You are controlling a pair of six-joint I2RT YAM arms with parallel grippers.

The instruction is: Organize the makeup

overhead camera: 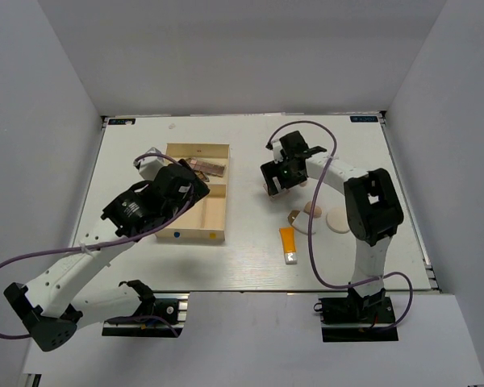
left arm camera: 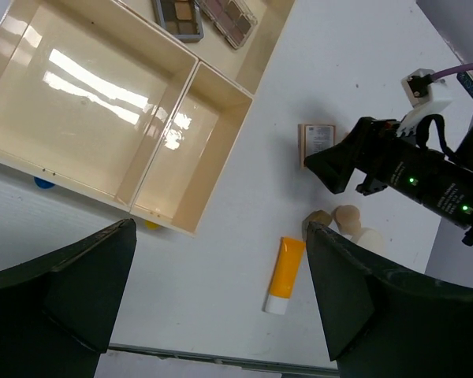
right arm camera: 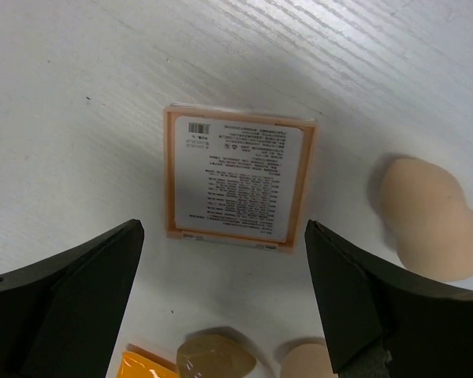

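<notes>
Right gripper (right arm camera: 222,236), jaws spread, above the square compact (right arm camera: 235,177). Likely rigid, light, flat and slick: pinch opposite side edges. Left gripper (left arm camera: 218,236) also spread.

The left arm (overhead camera: 89,258) comes up from its base at the near left and stretches long toward the tray. Its wrist is bent so that the left gripper (overhead camera: 180,184) points downward, jaws wide apart. The right arm (overhead camera: 371,210) stands at the near right with its elbow folded high and its forearm running left. The right gripper (overhead camera: 273,184) also faces down, its dark fingers (right arm camera: 71,291) spread wide.
</notes>
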